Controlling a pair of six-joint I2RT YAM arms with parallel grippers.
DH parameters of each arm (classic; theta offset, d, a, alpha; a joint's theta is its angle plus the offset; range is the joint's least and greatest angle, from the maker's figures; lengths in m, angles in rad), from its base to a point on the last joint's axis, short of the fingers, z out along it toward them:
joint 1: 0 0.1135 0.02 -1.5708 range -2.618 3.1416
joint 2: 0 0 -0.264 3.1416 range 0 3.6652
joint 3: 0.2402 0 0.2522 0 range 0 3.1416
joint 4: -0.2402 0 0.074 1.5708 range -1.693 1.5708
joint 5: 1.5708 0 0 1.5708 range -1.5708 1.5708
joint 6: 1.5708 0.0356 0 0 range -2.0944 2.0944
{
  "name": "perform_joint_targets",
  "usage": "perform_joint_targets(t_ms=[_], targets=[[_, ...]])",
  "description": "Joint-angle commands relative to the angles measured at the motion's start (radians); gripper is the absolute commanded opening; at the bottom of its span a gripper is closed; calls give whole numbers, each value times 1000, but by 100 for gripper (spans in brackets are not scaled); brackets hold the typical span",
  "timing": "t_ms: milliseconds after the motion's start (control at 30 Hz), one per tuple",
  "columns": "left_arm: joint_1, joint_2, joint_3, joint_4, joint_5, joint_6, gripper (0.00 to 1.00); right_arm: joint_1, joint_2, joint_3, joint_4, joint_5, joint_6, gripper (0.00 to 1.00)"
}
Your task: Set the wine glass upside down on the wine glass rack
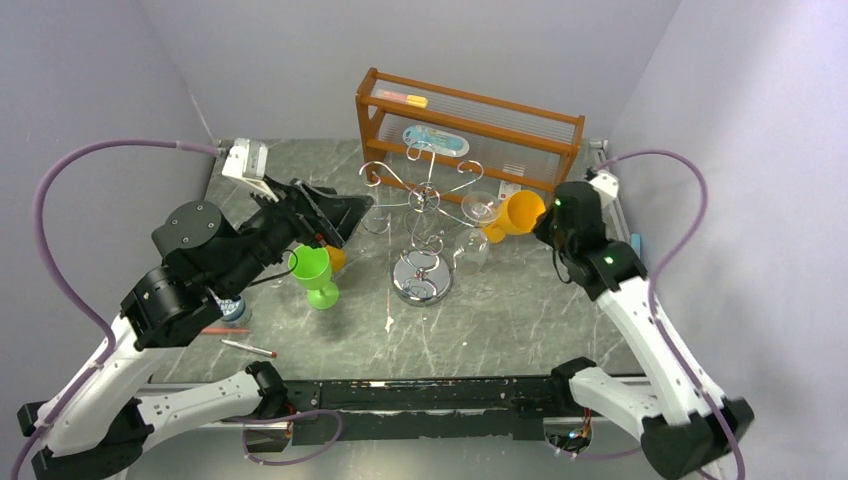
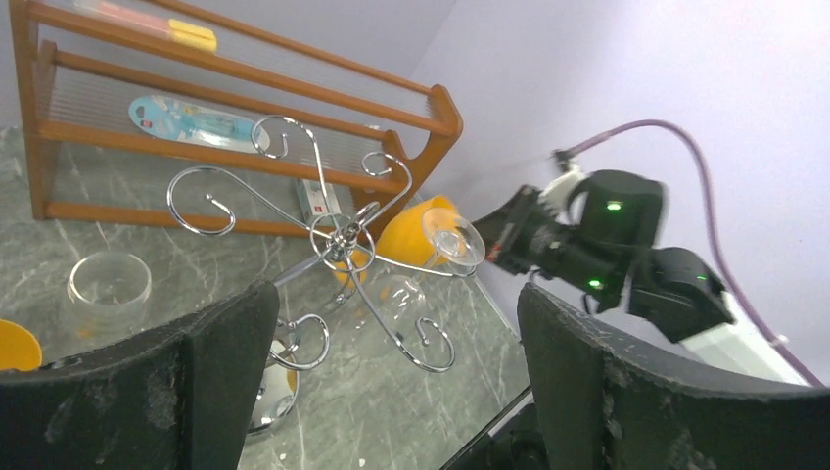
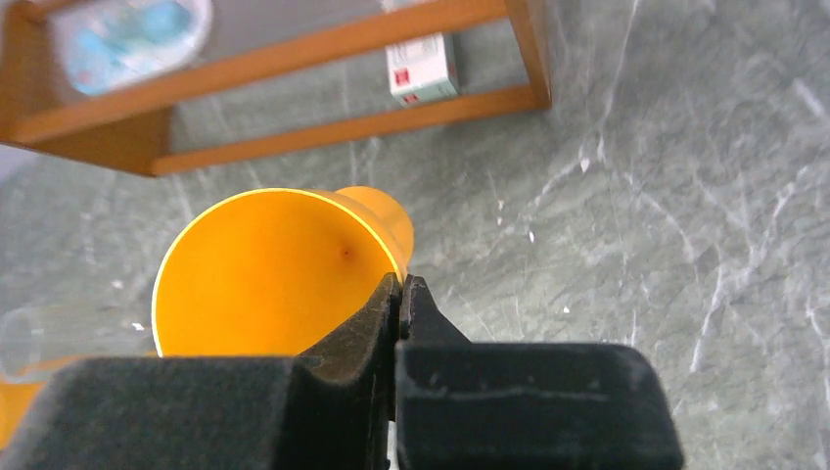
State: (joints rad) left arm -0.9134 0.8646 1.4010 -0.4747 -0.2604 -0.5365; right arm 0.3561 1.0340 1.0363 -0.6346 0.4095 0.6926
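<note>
1. In the top view, the orange wine glass lay tilted on its side, just right of the wine glass rack and in front of the wooden shelf.
2. Only the right wrist view showed the grip: the right gripper was clenched on the glass rim.
3. In the left wrist view, the left gripper was released, jaws wide and holding nothing. A clear glass sat beside the orange one.
4. Only the top view showed a green glass upright on the counter.

On my remote feed, plain pale-lilac walls enclose the grey marble-patterned table on three sides; a brown wooden shelf unit stands at its far edge.
</note>
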Motion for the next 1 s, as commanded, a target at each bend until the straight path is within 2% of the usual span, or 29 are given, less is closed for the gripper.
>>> perform_joint_targets(t_ms=[0,100,400,600,800,967], targets=[[-4,-3,-12,52,30,-34,95,-4,-133,76,-39,56,-62,0],[-4,23,44,15,60,-48,96,-3,-181,178,-96,77,-81,0],[-5,31,-4,100,112,-120,97,-3,-362,247,8,128,-113,0],[-5,53,-43,249,162,-216,97,-3,-448,226,200,-84,-85,0],[-4,118,-66,410,240,-304,97,-3,-488,190,364,-289,14,0],[-4,220,-71,563,370,-441,97,-3,-543,48,554,-462,162,0]])
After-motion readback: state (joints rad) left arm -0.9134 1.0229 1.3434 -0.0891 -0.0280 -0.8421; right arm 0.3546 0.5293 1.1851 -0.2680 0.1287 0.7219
